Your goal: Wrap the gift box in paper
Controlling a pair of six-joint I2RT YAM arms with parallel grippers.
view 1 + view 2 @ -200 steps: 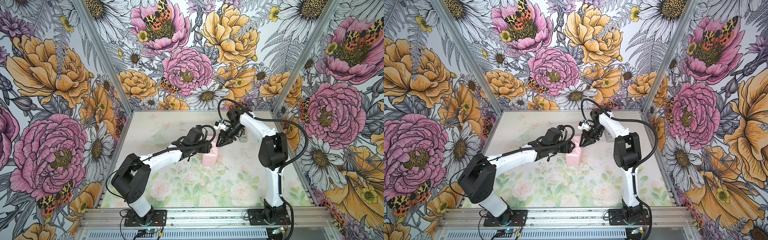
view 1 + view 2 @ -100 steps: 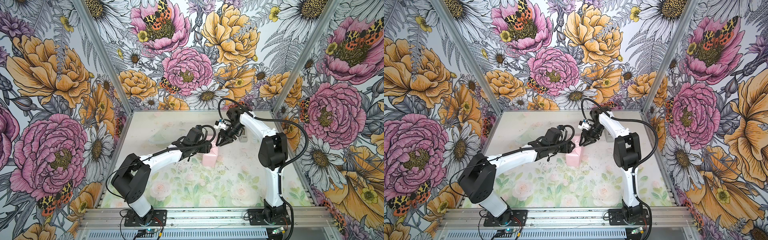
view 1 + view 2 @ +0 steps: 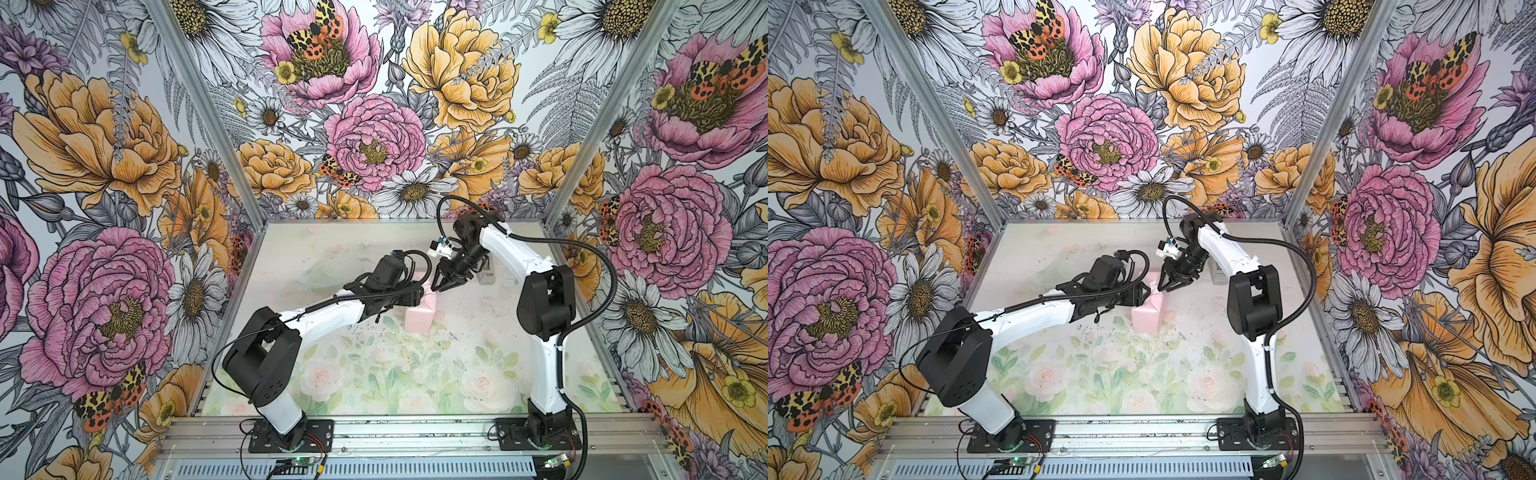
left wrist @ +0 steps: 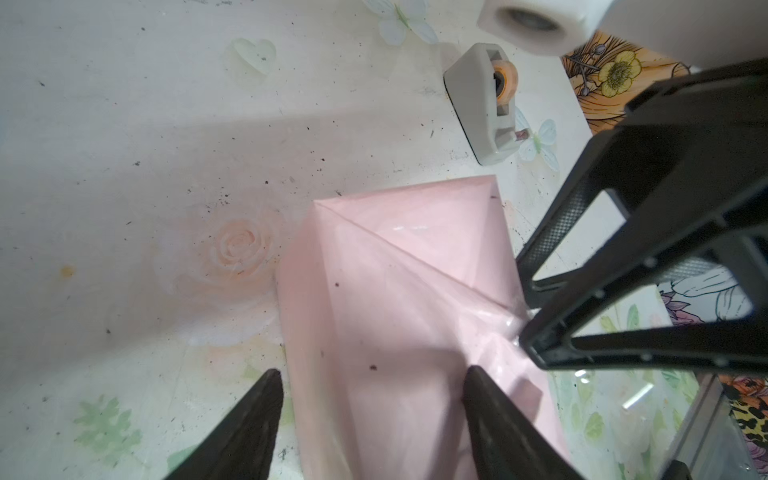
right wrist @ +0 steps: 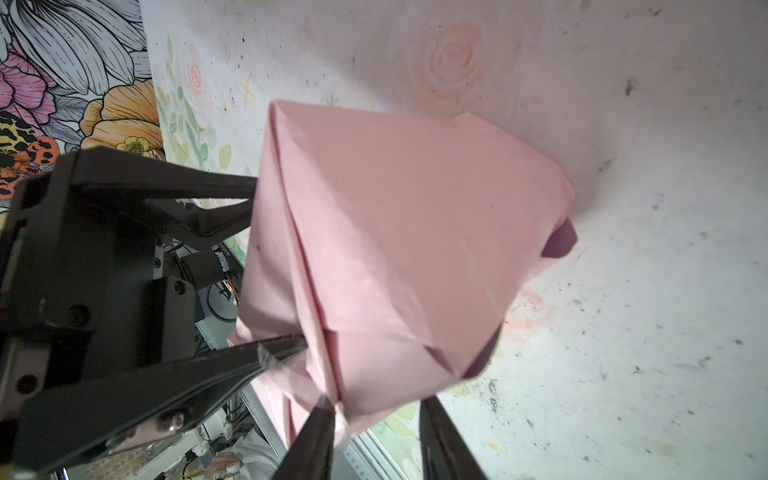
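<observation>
In both top views the pink paper (image 3: 419, 319) (image 3: 1146, 316), the gift box hidden inside, stands on the table (image 3: 478, 332). Left wrist view: the left gripper (image 4: 370, 372) is part open around this parcel across its width. Right wrist view: the right gripper (image 5: 376, 405) is half open, empty, one finger (image 5: 320, 436) touching the end fold; badly fixed, that fold may spring open.
</observation>
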